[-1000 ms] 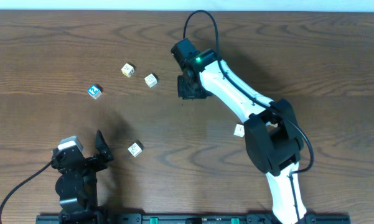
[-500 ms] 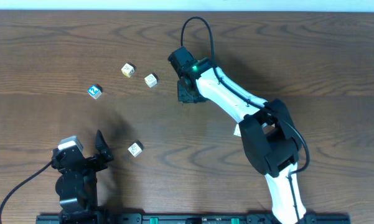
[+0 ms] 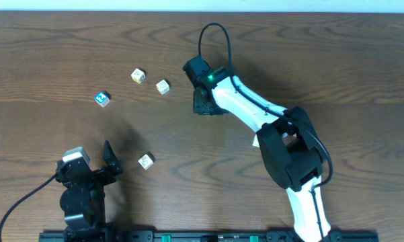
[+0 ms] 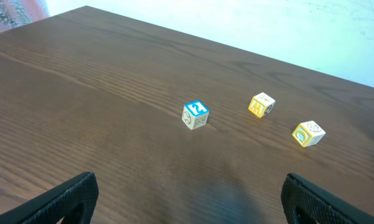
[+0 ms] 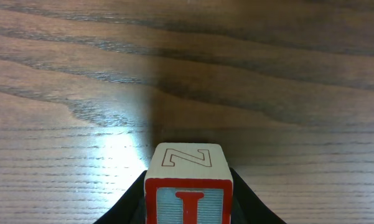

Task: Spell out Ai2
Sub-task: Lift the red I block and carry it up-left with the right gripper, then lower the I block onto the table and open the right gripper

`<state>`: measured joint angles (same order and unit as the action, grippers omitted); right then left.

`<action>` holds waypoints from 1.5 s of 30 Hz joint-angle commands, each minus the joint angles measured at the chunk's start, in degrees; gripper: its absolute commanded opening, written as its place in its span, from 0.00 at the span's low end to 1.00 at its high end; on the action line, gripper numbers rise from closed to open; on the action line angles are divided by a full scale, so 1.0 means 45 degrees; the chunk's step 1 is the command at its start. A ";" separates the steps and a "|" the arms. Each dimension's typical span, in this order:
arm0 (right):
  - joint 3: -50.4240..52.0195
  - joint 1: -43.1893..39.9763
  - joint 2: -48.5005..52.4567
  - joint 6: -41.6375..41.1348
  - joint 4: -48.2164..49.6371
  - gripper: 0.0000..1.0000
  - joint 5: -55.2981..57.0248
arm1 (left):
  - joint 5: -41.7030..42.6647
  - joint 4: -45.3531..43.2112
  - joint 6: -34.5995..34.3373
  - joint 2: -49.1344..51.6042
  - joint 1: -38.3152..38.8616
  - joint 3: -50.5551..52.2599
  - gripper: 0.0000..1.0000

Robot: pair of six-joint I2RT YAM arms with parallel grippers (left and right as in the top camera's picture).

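My right fingers were clamped on the I block. Its red letter faced the wrist camera and a Z showed on its side, low over the counter at its far middle. My left fingers stood wide apart at the near left, holding nothing. The blue 2 block lay at the far left. A yellow-faced block lay to its right, and a second yellow block lay further right, all apart.

The table is dark, smooth wood, strongly grained, with a soft sheen. The I block is pale matt wood with red and blue paint. The right arm wears a white, glossy plastic shell.
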<state>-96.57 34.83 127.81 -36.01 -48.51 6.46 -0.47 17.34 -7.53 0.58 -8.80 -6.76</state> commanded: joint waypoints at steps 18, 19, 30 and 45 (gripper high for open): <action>0.0078 0.0112 -0.0039 -0.0840 0.0204 0.36 -0.0068 | -0.0228 0.0083 -0.0044 -0.0073 -0.0019 0.0306 0.96; 0.0083 0.0112 -0.0039 -0.0840 0.0189 0.36 -0.0063 | -0.0228 0.0083 -0.0049 -0.0073 -0.0019 0.0306 0.95; 0.0083 0.0092 -0.0039 -0.0699 0.0083 0.55 -0.0058 | -0.0228 0.0083 -0.0049 -0.0073 -0.0019 0.0306 0.95; -0.6683 -0.0821 -0.1802 0.2817 -0.4269 0.99 0.0058 | -0.0228 0.0083 -0.0044 -0.0073 -0.0019 0.0306 0.95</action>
<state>-120.14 32.32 125.75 -29.85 -66.54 6.07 -0.47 17.32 -7.53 0.58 -8.80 -6.76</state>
